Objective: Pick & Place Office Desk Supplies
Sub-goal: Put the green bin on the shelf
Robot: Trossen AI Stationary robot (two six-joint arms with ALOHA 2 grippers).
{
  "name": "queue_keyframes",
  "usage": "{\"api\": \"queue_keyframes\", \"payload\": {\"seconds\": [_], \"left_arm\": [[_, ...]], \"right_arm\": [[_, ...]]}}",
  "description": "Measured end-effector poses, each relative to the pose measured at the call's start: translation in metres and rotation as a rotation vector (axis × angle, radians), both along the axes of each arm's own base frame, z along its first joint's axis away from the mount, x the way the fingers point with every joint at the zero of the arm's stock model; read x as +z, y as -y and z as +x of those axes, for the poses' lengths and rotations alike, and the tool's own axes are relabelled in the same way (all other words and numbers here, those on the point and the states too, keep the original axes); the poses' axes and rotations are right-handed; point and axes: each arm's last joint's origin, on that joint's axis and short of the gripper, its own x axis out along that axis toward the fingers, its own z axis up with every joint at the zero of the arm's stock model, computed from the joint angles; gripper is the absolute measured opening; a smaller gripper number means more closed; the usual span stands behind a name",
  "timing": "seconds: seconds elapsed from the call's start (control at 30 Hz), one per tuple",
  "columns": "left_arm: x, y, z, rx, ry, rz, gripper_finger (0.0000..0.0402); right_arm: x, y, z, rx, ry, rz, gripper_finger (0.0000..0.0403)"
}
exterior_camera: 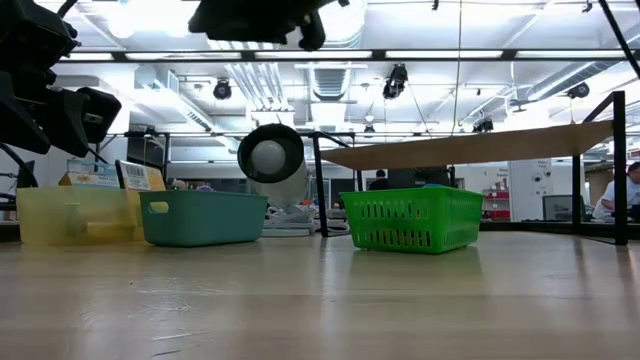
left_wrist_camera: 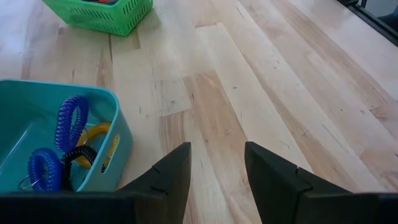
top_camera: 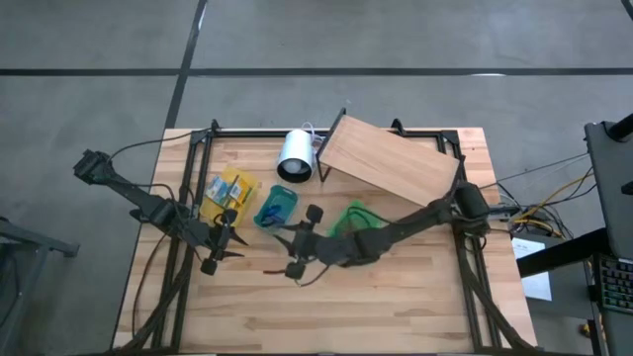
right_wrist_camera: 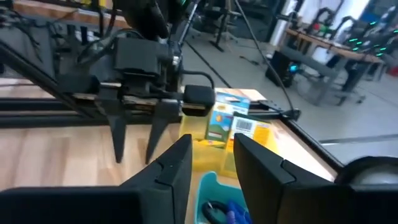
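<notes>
**Both arms held over the table by the bins**

A pale wooden table [top_camera: 396,297] is seen from above. A slanted wooden board [top_camera: 388,163] is propped at its far side, with a big white cylinder [top_camera: 295,155] beside it. Three small bins are set in a row: a see-through yellow bin [top_camera: 229,193] filled with small yellow boxes [right_wrist_camera: 233,121], a teal plastic bin [left_wrist_camera: 115,134] and a green mesh basket [exterior_camera: 412,220]. Blue coiled bands [left_wrist_camera: 71,118] are kept in the teal bin.

The left gripper [top_camera: 224,249] is held near the yellow bin, and its jaws are seen open and empty. The right gripper [top_camera: 301,239] is held above the teal bin, with its jaws apart and nothing between them.
</notes>
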Motion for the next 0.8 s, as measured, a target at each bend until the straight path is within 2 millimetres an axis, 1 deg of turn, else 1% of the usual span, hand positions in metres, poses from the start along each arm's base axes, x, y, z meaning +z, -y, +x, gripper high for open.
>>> {"api": "queue_keyframes", "payload": {"seconds": [0.2, 0.33, 0.4, 0.47, 0.63, 0.8], "left_arm": [[0.0, 0.0, 0.0, 0.0, -0.003, 0.002, 0.0152], [0.0, 0.0, 0.0, 0.0, -0.004, 0.002, 0.0152], [0.0, 0.0, 0.0, 0.0, -0.004, 0.002, 0.0152], [0.0, 0.0, 0.0, 0.0, -0.004, 0.002, 0.0152], [0.0, 0.0, 0.0, 0.0, -0.004, 0.002, 0.0152], [0.0, 0.0, 0.0, 0.0, -0.004, 0.002, 0.0152]], "right_arm": [[0.0, -0.019, -0.016, -0.095, -0.027, -0.098, 0.0093], [0.0, -0.03, -0.033, -0.081, -0.035, -0.106, 0.0077], [0.004, -0.034, -0.045, -0.067, -0.021, -0.086, 0.0066], [0.007, -0.035, -0.057, -0.061, -0.009, -0.062, 0.0055], [0.005, -0.032, -0.086, -0.043, 0.014, -0.022, 0.0025], [-0.007, -0.029, -0.111, -0.023, 0.024, -0.008, 0.0009]]}}
